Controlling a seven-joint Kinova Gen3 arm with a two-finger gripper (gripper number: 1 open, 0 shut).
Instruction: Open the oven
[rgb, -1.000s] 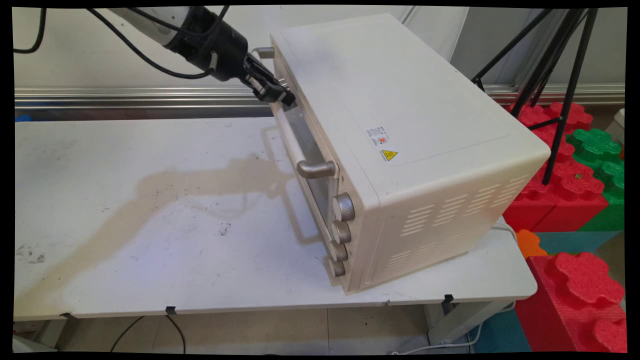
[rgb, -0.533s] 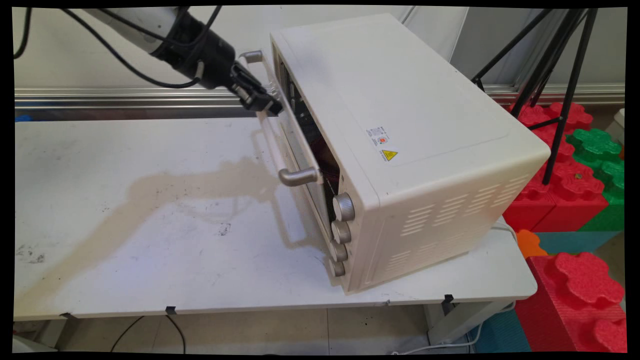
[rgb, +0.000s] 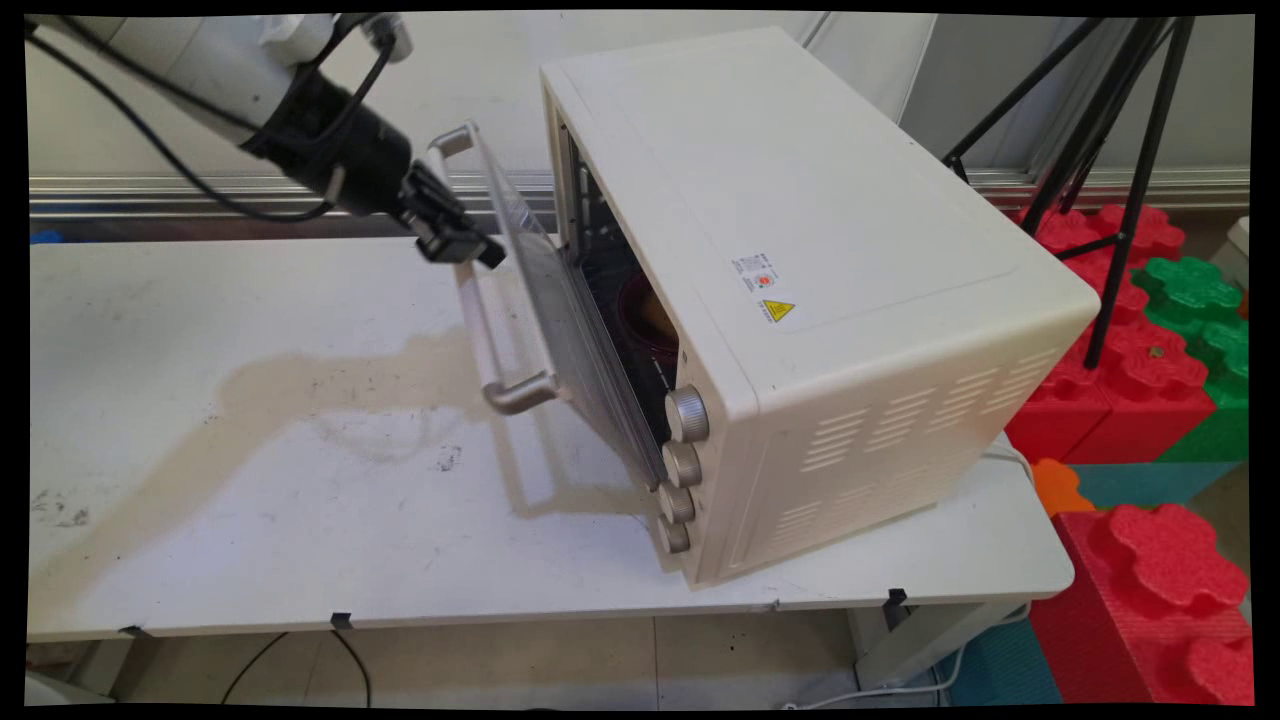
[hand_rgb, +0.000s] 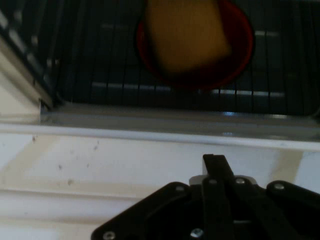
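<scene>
A cream toaster oven (rgb: 800, 200) stands on the right half of the white table (rgb: 250, 480). Its glass door (rgb: 545, 300) hangs partly open, tilted out towards the left. My gripper (rgb: 472, 250) is shut, its fingertips (hand_rgb: 214, 162) pressed together and hooked over the door's pale handle bar (rgb: 480, 325) near its middle. Through the opening, a dark red bowl (hand_rgb: 230, 60) with something yellow (hand_rgb: 187, 30) in it sits on the oven's wire rack (hand_rgb: 90, 75); the bowl (rgb: 648, 318) also shows in the main view.
Several metal knobs (rgb: 686, 414) run down the oven's front right. Black tripod legs (rgb: 1130, 150) and red and green foam blocks (rgb: 1150, 370) stand beyond the table's right end. The table's near edge (rgb: 500, 615) lies just below the oven's corner.
The oven door has swung from closed to partly open, coming out and down to the left. My gripper has moved left and slightly down with the handle.
</scene>
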